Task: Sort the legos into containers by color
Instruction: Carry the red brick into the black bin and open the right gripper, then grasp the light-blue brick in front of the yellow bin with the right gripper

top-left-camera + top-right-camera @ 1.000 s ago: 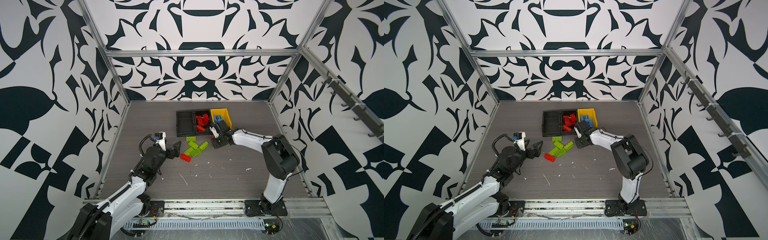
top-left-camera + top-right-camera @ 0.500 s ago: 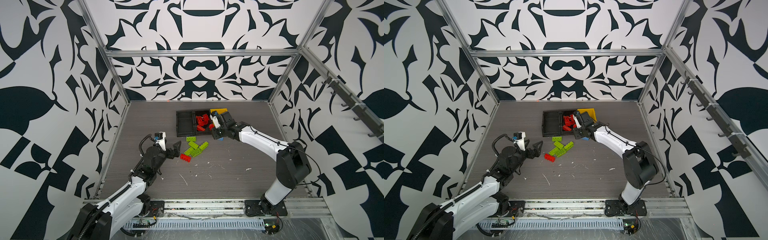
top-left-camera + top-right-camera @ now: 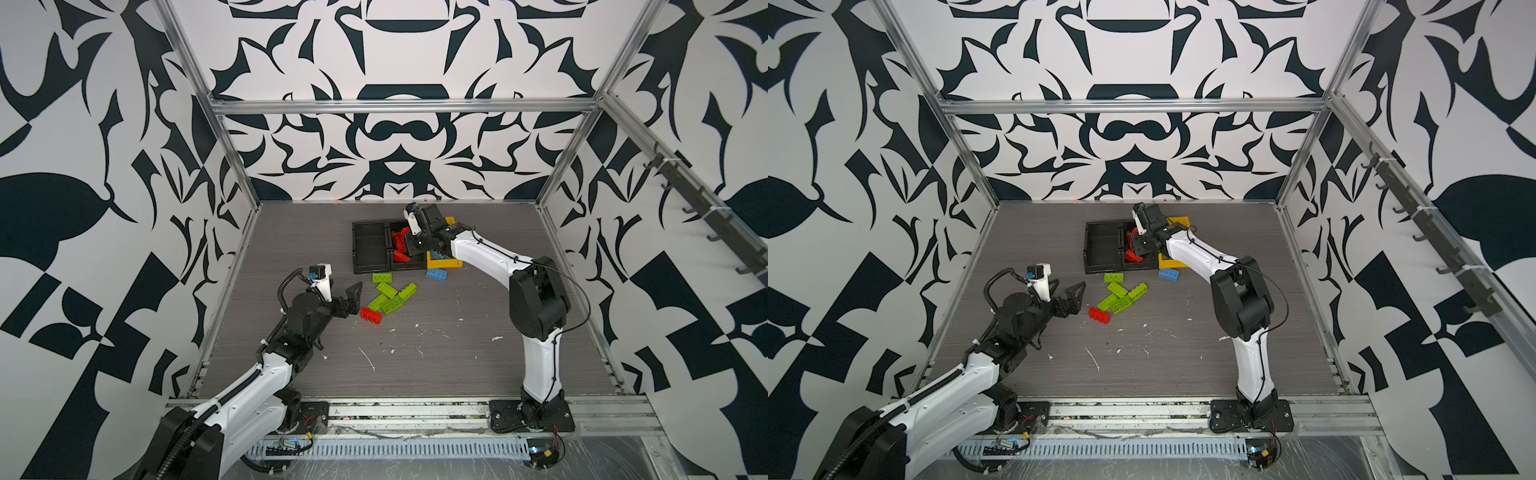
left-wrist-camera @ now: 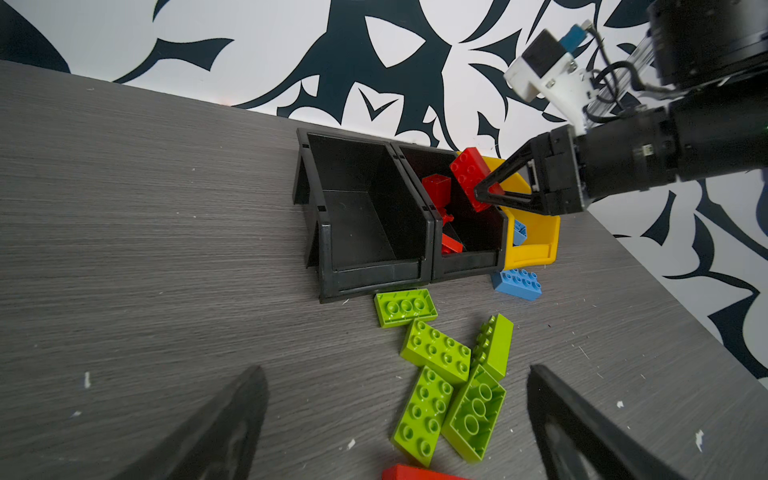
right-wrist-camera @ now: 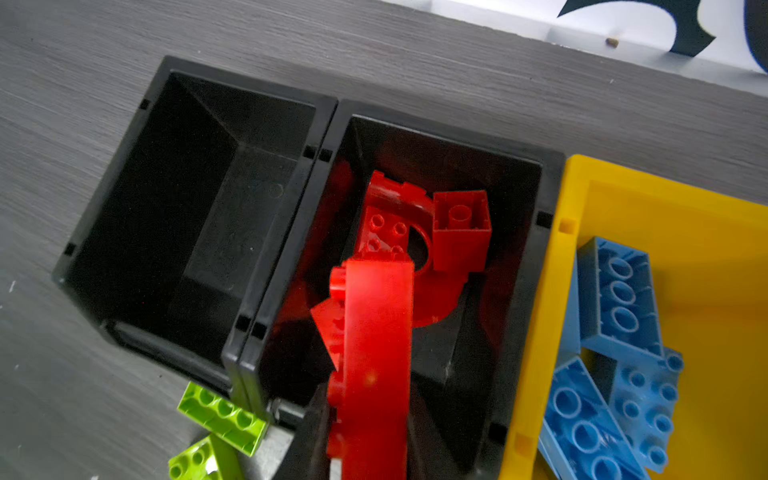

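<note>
the right gripper [image 4: 484, 198] is pinching a red studded plastic brick [image 5: 374, 353] by one end, jaws pressed onto its faces. the brick hangs over the open top of the middle black plastic bin [image 5: 440, 129], where a red half-round arch piece [image 5: 399, 216] and a small red square block [image 5: 459, 232] already lie. from the right wrist, the brick's long axis runs straight out from the jaws and down into that bin, between its side walls, so the next move looks like a plain release. the risk i judge is its far end catching the pile. the yellow plastic bin [image 4: 536, 245], holding light blue bricks [image 5: 615, 299], touches one side. the other black plastic bin [image 4: 365, 274], with nothing in it, touches the opposite side. the left gripper [image 3: 352, 300] hovers with jaws spread wide, the nearer arm to the loose lime green bricks [image 3: 388, 295] and a second red brick [image 3: 370, 315] on the grey wood-grain table [image 3: 457, 365]. a loose light blue brick [image 3: 436, 274] lies just in front of the yellow bin. no brand, label or writing can be read.
</note>
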Robot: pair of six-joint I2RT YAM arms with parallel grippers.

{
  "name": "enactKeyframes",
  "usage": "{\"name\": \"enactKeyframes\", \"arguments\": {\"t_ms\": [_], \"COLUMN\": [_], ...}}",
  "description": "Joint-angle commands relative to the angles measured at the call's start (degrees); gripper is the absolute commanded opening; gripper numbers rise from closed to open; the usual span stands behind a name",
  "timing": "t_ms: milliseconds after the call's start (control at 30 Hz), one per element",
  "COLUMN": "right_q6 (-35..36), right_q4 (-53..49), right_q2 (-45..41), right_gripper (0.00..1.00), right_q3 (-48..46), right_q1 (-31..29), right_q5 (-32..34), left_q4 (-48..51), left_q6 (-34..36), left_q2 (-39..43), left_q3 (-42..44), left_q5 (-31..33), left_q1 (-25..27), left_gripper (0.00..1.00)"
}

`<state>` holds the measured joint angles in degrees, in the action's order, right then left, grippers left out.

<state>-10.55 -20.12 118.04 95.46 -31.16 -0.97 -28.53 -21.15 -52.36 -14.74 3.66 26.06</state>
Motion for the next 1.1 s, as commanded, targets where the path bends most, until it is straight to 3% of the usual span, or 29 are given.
{"name": "enactKeyframes", "arguments": {"t_ms": [0, 233, 567, 700, 933, 1067], "right_q6": [-0.9, -1.1, -1.5, -3.2, -9.1, -12.1], "right_q4": [0.2, -0.7, -2.5, -0.2, 9.0, 12.5], "right_q2": [-0.2, 2.7, -1.8, -9.3, -24.1, -27.8], "right_gripper": [0.25, 0.28, 0.62, 0.67, 0.74, 0.78], "right_q3": [4.3, 6.5, 5.8, -1.7, -25.1, -33.4], "right_q1": [0.3, 0.4, 0.5, 0.4, 0.5, 0.4], "right_q5": [2.0, 2.5, 3.1, 3.4, 10.1, 11.5], "left_q4": [0.0, 0.1, -0.4, -0.4, -0.2, -0.4], "left_q6": [0.4, 0.4, 0.2, 0.2, 0.1, -0.3], "left_q2": [0.9, 0.9, 0.9, 0.9, 0.9, 0.7], "left_q3": [-0.6, -0.7, -0.5, -0.6, -0.5, -0.5], "left_q5": [0.6, 0.6, 0.4, 0.1, 0.2, 0.1], "left_q1": [0.2, 0.2, 0.2, 0.2, 0.2, 0.2], "left_gripper": [1.0, 1.0, 1.0, 1.0, 1.0, 1.0]}}
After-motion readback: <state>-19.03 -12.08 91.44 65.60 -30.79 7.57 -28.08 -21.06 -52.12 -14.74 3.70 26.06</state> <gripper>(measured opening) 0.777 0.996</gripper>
